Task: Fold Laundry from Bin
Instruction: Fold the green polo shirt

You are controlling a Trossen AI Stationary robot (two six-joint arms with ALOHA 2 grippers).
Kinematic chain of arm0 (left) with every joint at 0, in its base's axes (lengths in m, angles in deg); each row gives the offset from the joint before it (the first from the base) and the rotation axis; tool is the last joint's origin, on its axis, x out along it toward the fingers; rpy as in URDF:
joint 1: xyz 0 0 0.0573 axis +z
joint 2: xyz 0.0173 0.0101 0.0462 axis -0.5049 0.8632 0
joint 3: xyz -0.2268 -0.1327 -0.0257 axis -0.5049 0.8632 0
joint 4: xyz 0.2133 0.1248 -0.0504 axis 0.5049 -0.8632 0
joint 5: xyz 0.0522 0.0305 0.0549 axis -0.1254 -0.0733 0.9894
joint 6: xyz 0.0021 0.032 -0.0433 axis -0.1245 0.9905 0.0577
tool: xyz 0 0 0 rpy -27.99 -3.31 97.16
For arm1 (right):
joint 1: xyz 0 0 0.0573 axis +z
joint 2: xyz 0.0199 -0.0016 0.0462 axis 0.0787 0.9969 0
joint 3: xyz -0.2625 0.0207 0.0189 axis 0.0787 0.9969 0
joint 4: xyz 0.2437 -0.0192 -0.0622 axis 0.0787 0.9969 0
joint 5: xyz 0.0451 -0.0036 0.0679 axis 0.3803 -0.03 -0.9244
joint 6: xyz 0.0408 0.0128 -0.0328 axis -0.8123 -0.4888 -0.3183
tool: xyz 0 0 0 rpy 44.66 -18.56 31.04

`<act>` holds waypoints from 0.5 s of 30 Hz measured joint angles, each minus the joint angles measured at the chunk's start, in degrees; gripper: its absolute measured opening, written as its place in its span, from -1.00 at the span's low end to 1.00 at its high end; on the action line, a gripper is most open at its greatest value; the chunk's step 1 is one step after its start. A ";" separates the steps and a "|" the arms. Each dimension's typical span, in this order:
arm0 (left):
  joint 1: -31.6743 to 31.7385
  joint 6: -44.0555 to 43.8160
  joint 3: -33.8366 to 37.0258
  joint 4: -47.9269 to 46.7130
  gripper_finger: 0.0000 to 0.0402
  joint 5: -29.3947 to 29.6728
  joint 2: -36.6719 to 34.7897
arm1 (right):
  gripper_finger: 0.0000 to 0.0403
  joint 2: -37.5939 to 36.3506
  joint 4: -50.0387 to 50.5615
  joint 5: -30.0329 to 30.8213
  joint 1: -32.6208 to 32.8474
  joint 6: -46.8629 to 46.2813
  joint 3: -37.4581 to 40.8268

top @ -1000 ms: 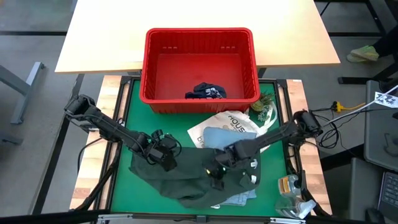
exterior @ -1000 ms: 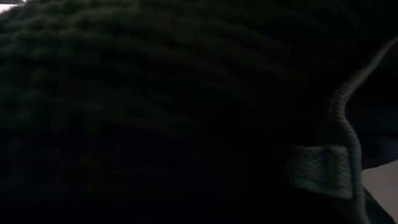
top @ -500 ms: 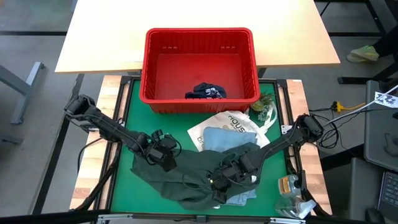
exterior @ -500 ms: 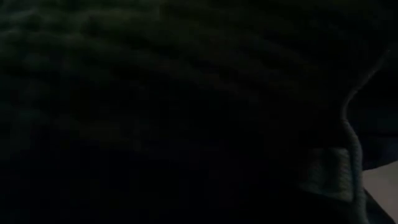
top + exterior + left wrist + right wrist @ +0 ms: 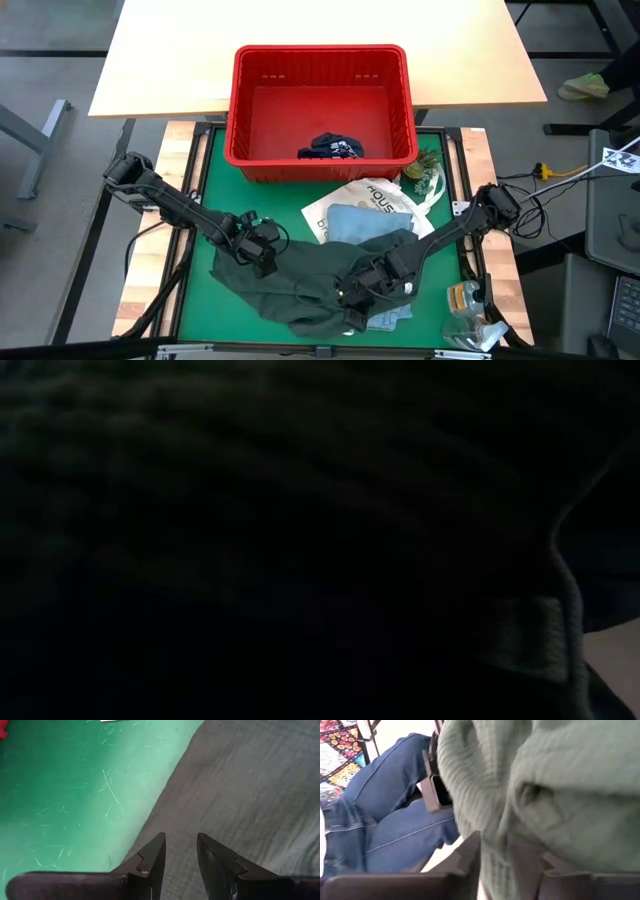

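Olive-green garment (image 5: 300, 280) spread on green desk (image 5: 200, 300) mat before red bin (image 5: 320, 100). Left end effector (image 5: 180, 852) narrowly open, fingertips at the garment's edge, gripping nothing. Right end effector (image 5: 350, 293) has garment fabric between its fingers; grip uncertain. Navy shorts (image 5: 330, 148) inside bin.

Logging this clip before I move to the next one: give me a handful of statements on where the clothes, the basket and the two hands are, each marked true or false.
1. The red basket is empty. False: dark navy shorts lie in it.
2. The dark green garment lies spread on the green mat. True.
3. The left hand has its fingers apart over the green garment's edge. True.
4. The white tote bag is inside the basket. False: it lies on the mat in front of the basket, with a light blue shirt on it.
5. The right hand hangs over the basket. False: it is down at the green garment, with fabric between its fingers.
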 joint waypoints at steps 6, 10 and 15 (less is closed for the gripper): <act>0.00 -0.01 0.00 0.00 -0.47 0.03 0.00 | -0.31 -0.77 -0.37 -8.82 -0.73 -1.03 -0.28; 0.02 -0.02 0.00 0.25 -0.47 0.04 0.00 | -0.31 -3.30 -0.11 -8.43 -0.85 2.69 -3.48; 0.02 -0.13 0.00 0.55 -0.47 0.16 0.00 | -0.31 -4.74 5.73 2.02 -2.02 15.26 -9.09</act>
